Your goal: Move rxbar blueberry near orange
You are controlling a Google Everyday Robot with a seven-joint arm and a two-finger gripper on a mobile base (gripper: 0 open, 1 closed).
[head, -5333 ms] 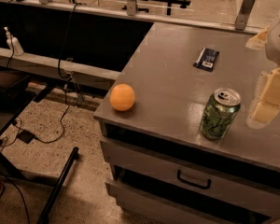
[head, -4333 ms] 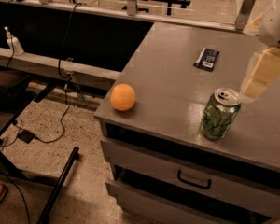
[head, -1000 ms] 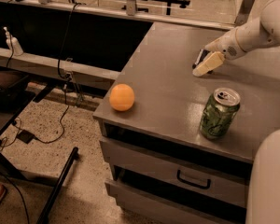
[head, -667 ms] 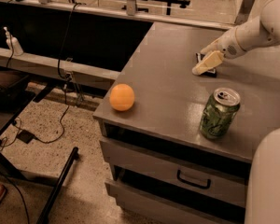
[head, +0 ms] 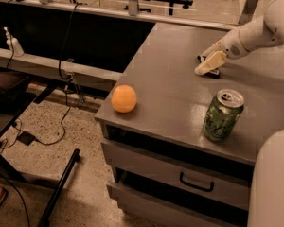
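Observation:
The orange [head: 124, 99] sits at the front left corner of the grey cabinet top [head: 180, 93]. The rxbar blueberry [head: 210, 72] lies farther back on the right; only small dark bits of it show under and beside my gripper. My gripper [head: 209, 61] is down on the bar, at the end of the white arm that reaches in from the right. The bar is well apart from the orange.
A green soda can [head: 222, 115] stands upright near the front right of the top, below the gripper. A white part of the robot [head: 272, 183] fills the lower right corner. Drawers [head: 194, 186] are below the top. A black desk and cables are at left.
The gripper came from the right edge, over the can, to the back of the top and lowered onto the bar. In the last second it has barely moved.

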